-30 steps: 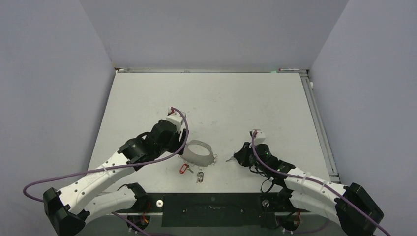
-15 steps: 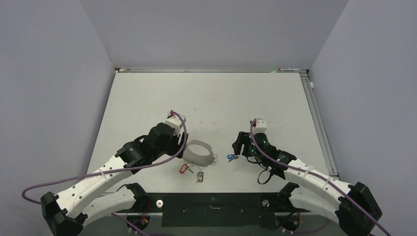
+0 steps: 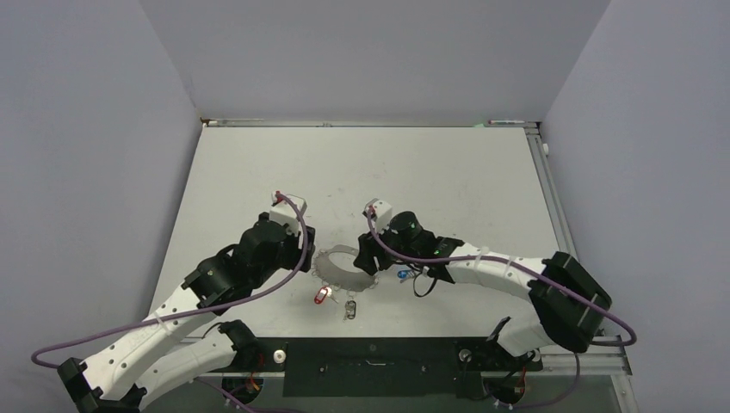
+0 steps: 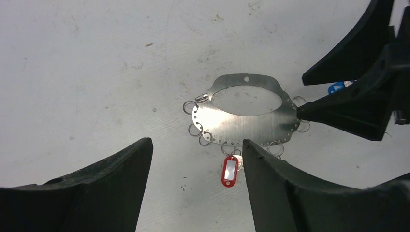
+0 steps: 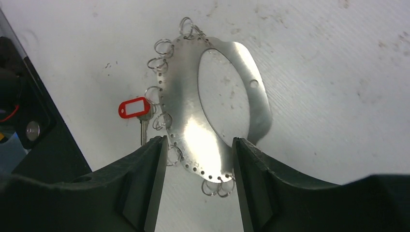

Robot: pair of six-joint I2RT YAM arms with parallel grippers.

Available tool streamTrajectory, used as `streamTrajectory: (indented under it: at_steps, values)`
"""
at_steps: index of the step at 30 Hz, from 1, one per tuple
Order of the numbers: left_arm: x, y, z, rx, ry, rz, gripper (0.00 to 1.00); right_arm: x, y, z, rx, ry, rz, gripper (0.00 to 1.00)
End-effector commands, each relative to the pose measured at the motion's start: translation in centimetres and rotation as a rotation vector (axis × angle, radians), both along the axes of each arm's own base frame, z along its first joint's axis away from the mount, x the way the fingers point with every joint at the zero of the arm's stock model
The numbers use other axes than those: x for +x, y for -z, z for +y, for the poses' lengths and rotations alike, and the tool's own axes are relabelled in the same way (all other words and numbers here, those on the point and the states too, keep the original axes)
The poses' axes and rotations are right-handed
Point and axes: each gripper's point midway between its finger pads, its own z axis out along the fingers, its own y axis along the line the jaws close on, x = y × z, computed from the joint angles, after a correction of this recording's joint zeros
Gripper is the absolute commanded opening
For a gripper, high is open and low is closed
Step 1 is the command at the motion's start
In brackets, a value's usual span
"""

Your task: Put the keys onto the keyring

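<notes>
Keyring [image 4: 227, 128] lies flat on the surface [image 3: 430, 181]; we judge only the red-tagged key [image 4: 230, 170] hooked to a split ring [image 4: 227, 148]; the blue-tagged key [image 4: 337, 88] and dark key [image 3: 349, 308] lie loose nearby; our left gripper [image 4: 196, 142] hovers with jaws apart; our right gripper [image 5: 199, 139] hovers above the plate's right end, jaws apart.

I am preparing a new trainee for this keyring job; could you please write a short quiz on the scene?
1. True or false: the blue-tagged key lies inside the keyring's hole.
2. Which tag colour lies at the keyring's ringed edge: A red, B green, C yellow?
3. How do the right gripper's jaws stand?
Key: 1 false, the blue-tagged key lies outside it; 2 A, the red tag; 3 open, at the keyring's end.
</notes>
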Motion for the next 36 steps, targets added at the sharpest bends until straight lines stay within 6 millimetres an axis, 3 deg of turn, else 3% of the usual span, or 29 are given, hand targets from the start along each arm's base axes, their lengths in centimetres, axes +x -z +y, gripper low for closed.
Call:
streamTrajectory:
  at_steps: [1,7,14,23,36]
  values:
    - [0.9,-1.7,0.8,-0.045,-0.068,-0.074,0.65,0.2,-2.9,5.3,0.116,-0.26,-0.09,0.51]
    - [1.0,-1.7,1.4,-0.036,-0.084,-0.085,0.66,1.4,-1.4,8.5,0.095,-0.416,-0.117,0.47]
    - [1.2,-1.8,1.6,-0.041,-0.088,-0.086,0.66,3.6,1.3,11.2,0.057,-0.436,-0.118,0.42]
    - [1.5,-1.7,1.7,-0.055,-0.085,-0.081,0.66,5.8,4.1,12.4,0.002,-0.411,-0.141,0.38]
    - [2.0,-1.4,1.8,-0.068,-0.091,-0.062,0.66,6.5,4.1,13.0,0.005,-0.422,-0.187,0.38]
